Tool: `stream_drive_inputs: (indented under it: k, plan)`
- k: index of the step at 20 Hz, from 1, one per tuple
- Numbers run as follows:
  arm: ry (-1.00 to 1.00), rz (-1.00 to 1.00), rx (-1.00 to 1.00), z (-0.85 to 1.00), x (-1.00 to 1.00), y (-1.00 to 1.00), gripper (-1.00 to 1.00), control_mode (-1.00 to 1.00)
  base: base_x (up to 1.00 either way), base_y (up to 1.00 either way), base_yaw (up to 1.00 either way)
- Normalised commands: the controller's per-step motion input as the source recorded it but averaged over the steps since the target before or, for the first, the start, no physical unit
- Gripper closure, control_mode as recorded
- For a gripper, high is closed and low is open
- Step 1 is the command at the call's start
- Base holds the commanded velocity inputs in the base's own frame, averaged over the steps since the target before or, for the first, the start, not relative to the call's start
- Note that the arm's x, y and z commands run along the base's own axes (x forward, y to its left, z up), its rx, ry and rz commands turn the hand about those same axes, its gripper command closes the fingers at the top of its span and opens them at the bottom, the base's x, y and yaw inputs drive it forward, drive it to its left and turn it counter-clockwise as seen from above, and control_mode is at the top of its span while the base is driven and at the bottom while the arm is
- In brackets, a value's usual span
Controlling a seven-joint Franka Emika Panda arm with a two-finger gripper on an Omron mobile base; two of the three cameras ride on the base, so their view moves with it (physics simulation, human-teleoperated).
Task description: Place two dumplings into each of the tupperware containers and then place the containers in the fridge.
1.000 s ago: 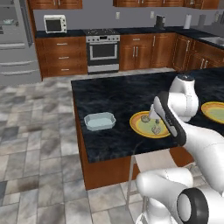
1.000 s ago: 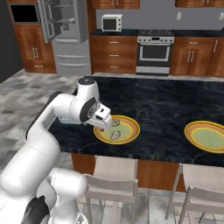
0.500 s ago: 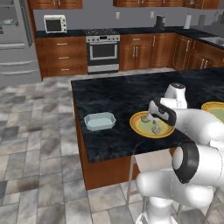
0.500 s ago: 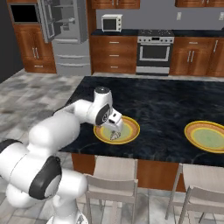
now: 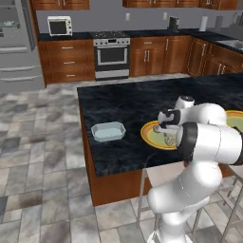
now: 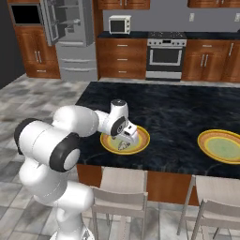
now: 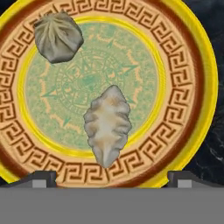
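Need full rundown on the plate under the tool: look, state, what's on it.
The plate is round and flat, lying level on the dark marbled island counter near its front edge, right of a pale-blue tupperware container. It has a yellow rim, an orange band with a brown Greek-key pattern, and a pale green centre with a faint medallion. Two dumplings rest on it: a long one near the middle and a rounder one on the inner edge of the band. The tool hovers above it, fingertips apart.

a grey stone-tiled floor (image 5: 42,156) is seen at 9 o'clock. brown wooden cabinets (image 5: 66,64) are ranged along the far wall at 12 o'clock, with a steel oven (image 5: 112,57) between them and a white microwave (image 5: 59,26) set on top.
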Motion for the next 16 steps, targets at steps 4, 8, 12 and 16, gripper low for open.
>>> stream_drive_inputs:
  k: [4,8,12,16]
  plan:
    - [0.07,0.00,0.01,-0.21,0.21,-0.14,-1.00,-1.00,0.00,0.00,0.00]
    - [0.08,0.00,0.00,-0.31,0.19,0.00,-1.00,-1.00,0.00,0.00,0.00]
    - [0.06,0.00,0.00,-0.29,0.20,0.00,-1.00,-1.00,0.00,0.00,0.00]
    - [0.04,0.00,0.00,-0.26,0.19,0.01,-1.00,-1.00,0.00,0.00,0.00]
